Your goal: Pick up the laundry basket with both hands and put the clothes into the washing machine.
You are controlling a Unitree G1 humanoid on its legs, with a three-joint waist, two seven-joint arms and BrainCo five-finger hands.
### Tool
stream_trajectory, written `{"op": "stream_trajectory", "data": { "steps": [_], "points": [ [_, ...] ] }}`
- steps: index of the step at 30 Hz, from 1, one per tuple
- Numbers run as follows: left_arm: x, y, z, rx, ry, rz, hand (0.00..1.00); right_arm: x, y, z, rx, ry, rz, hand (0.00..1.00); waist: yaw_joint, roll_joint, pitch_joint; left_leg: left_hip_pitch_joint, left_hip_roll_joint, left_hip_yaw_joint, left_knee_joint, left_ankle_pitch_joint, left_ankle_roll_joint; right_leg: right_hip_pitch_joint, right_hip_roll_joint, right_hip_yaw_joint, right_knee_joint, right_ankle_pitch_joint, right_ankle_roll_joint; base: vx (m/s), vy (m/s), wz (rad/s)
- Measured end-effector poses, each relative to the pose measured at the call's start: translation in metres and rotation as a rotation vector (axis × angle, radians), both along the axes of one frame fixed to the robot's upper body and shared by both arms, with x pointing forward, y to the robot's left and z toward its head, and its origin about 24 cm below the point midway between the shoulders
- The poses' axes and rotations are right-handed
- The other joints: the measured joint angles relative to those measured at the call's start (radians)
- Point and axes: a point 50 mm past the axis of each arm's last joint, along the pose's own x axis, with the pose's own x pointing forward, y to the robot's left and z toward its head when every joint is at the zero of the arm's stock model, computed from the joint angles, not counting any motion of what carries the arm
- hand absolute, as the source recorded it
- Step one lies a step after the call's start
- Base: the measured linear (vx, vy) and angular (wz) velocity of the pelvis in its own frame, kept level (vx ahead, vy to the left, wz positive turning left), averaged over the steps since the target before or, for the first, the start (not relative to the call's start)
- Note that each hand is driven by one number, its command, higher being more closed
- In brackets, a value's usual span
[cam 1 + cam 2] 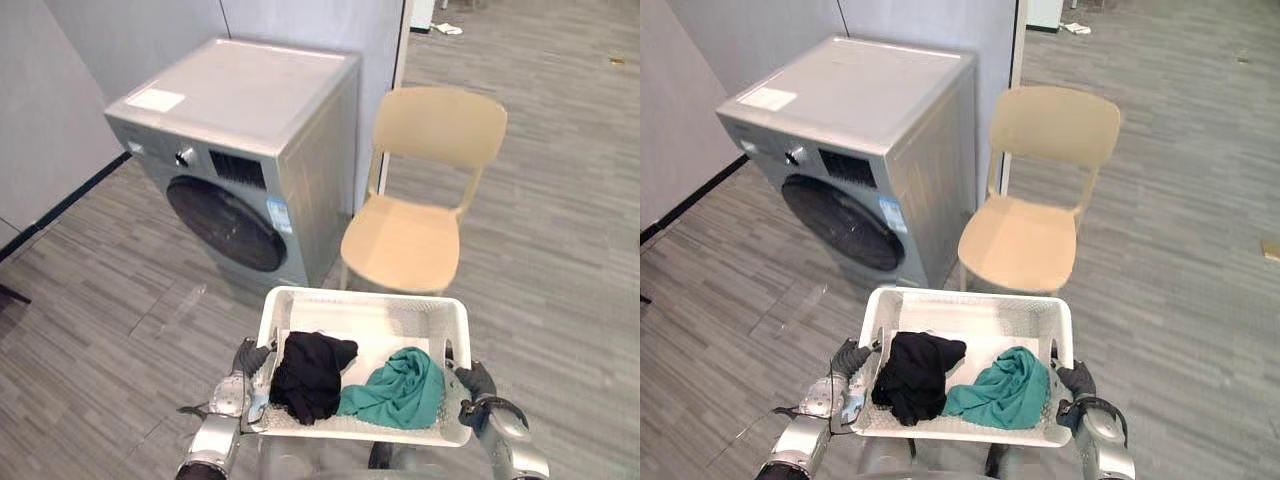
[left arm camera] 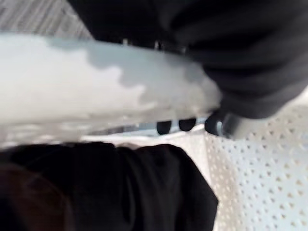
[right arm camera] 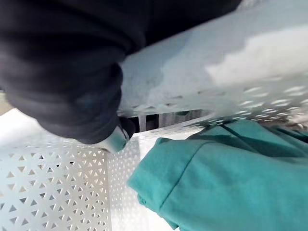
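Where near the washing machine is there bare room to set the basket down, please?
Bare: the chair seat, the washing machine's top, and the floor between its door and the basket. Crowded: the narrow gap between machine and chair.

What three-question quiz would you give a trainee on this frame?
1. What stands beside the washing machine, on the robot's right? A) chair B) table C) shelf
2. True or false: the washing machine's door is open.
3. Fill in: in the laundry basket, the garment nearer the left hand is ___.
Key: 1 A. 2 False: the door is shut. 3 Black: the black garment lies left of the teal garment.
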Motion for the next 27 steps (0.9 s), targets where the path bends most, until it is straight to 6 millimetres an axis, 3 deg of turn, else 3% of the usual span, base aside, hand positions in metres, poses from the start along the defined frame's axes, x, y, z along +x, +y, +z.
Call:
{"op": "stream_trajectory", "data": {
  "steps": [1,2,3,4,5,7,8,9,10,11,12,13,15,17,19,21,22,23,27],
  "points": [
    [0.001,0.0,0.001,-0.006,-0.004,0.009,1.0,0.006,0.001,0.003,-0.007,-0.011,0.011,1.0,0.005,-0.013,0.004,-0.001,-0.046,0.028,-0.299,0.008,-0.009,0.032,-0.023,0.022,-0.011,-0.011,0.018,0.72,0.057,-0.52],
    [0.002,-0.003,0.001,-0.015,-0.009,0.008,1.0,0.007,0.0,0.005,-0.015,-0.02,0.019,1.0,0.013,-0.005,-0.002,0.015,-0.082,0.035,-0.549,0.042,-0.036,0.053,-0.034,0.036,-0.015,-0.027,0.047,0.72,0.13,-0.61],
    [0.002,-0.004,0.002,-0.015,-0.014,0.003,1.0,0.006,-0.003,0.006,-0.023,-0.02,0.02,1.0,0.019,0.008,-0.009,0.03,-0.096,0.032,-0.739,0.114,-0.058,0.075,-0.027,0.051,-0.016,-0.057,0.096,0.61,0.142,-0.53],
    [0.001,-0.006,0.001,-0.015,-0.008,-0.008,1.0,0.005,-0.005,0.006,-0.029,-0.018,0.02,1.0,0.019,0.026,-0.021,0.031,-0.105,0.024,-0.837,0.182,-0.037,0.104,-0.018,0.068,-0.013,-0.101,0.162,0.65,0.225,-0.76],
    [-0.002,-0.008,-0.001,-0.012,0.002,-0.02,1.0,0.005,-0.007,0.006,-0.035,-0.014,0.017,1.0,0.031,0.046,-0.039,0.024,-0.11,-0.015,-0.797,0.325,0.055,0.138,-0.023,0.113,0.019,-0.179,0.191,0.52,0.222,-0.62],
    [0.004,0.0,0.004,0.003,-0.02,-0.003,1.0,0.005,0.003,0.003,-0.001,-0.013,0.011,1.0,0.022,-0.042,-0.054,0.012,-0.159,0.0,-0.678,0.219,0.092,0.095,-0.123,0.137,0.151,-0.216,0.221,0.59,0.25,-0.41],
    [0.005,0.001,0.008,0.015,-0.035,-0.012,1.0,0.007,0.004,0.004,0.004,-0.025,0.006,1.0,0.023,-0.073,-0.053,0.035,-0.178,0.033,-0.648,0.165,0.087,0.05,-0.17,0.163,0.286,-0.212,0.226,0.67,0.282,-0.26],
    [0.006,0.003,0.01,0.023,-0.044,-0.015,1.0,0.009,0.005,0.006,0.008,-0.034,0.005,1.0,0.02,-0.089,-0.053,0.047,-0.188,0.045,-0.635,0.143,0.087,0.019,-0.195,0.17,0.372,-0.201,0.246,0.65,0.281,-0.26],
    [0.01,0.004,0.015,0.032,-0.061,-0.034,1.0,0.011,0.006,0.008,0.012,-0.049,0.0,1.0,0.016,-0.103,-0.052,0.077,-0.195,0.056,-0.628,0.102,0.091,-0.063,-0.236,0.171,0.566,-0.131,0.329,0.5,0.204,-0.12],
    [0.016,-0.001,0.019,0.041,-0.078,-0.067,1.0,0.009,0.001,0.008,0.016,-0.049,-0.029,1.0,0.01,-0.109,-0.053,0.112,-0.2,0.055,-0.642,0.091,0.103,-0.139,-0.271,0.168,0.73,-0.119,0.351,0.44,0.119,-0.07],
    [0.017,-0.003,0.02,0.04,-0.085,-0.075,1.0,0.008,0.0,0.008,0.015,-0.049,-0.035,1.0,0.007,-0.109,-0.052,0.135,-0.199,0.055,-0.654,0.091,0.103,-0.166,-0.28,0.158,0.782,-0.134,0.329,0.37,0.032,-0.19],
    [0.011,-0.002,0.016,0.045,-0.059,-0.072,1.0,0.01,-0.001,0.01,0.007,-0.057,-0.029,1.0,0.005,-0.102,-0.049,0.201,-0.187,0.068,-0.693,0.091,0.102,-0.208,-0.305,0.116,0.824,-0.162,0.278,0.32,-0.001,-0.32],
    [-0.002,-0.002,0.008,0.041,-0.022,-0.07,1.0,0.007,-0.006,0.012,-0.028,-0.05,0.001,1.0,0.021,-0.086,-0.045,0.263,-0.158,0.085,-0.734,0.089,0.099,-0.257,-0.364,-0.002,0.779,-0.192,0.217,0.21,-0.065,-0.37],
    [0.0,-0.001,0.01,0.048,-0.03,-0.076,1.0,0.008,-0.005,0.013,-0.032,-0.058,0.001,1.0,0.018,-0.092,-0.045,0.258,-0.137,0.089,-0.749,0.059,0.041,-0.325,-0.411,-0.056,0.65,-0.19,0.219,0.15,-0.143,0.08],
    [0.006,-0.002,0.014,0.056,-0.051,-0.09,1.0,0.006,-0.005,0.013,-0.025,-0.061,-0.02,1.0,0.016,-0.111,-0.047,0.227,-0.128,0.071,-0.726,0.058,0.014,-0.369,-0.431,-0.025,0.425,-0.134,0.237,0.09,-0.289,0.25],
    [0.013,-0.006,0.019,0.06,-0.072,-0.114,1.0,-0.001,-0.009,0.016,-0.025,-0.074,-0.049,1.0,0.011,-0.13,-0.048,0.217,-0.125,0.046,-0.688,0.035,-0.041,-0.352,-0.422,0.031,0.288,0.013,0.263,0.07,-0.423,0.33],
    [0.014,-0.014,0.017,0.031,-0.07,-0.109,1.0,-0.002,-0.015,0.018,-0.034,-0.081,-0.078,1.0,-0.004,-0.104,-0.041,0.211,-0.091,0.016,-0.67,0.023,-0.081,-0.331,-0.383,0.006,0.291,0.033,0.303,0.11,-0.56,0.27],
    [0.013,-0.022,0.016,0.004,-0.073,-0.11,1.0,-0.007,-0.028,0.02,-0.065,-0.077,-0.092,1.0,-0.004,-0.053,-0.066,0.215,-0.025,0.001,-0.698,0.051,-0.117,-0.315,-0.319,-0.03,0.26,0.026,0.273,0.08,-0.371,0.11],
    [0.022,-0.033,0.023,-0.024,-0.112,-0.123,1.0,-0.004,-0.039,0.039,-0.112,-0.148,-0.093,1.0,-0.012,-0.036,-0.078,0.236,0.057,-0.013,-0.799,0.121,-0.166,-0.314,-0.216,-0.069,0.221,0.021,0.226,0.09,-0.254,-0.09]
  ]
}}
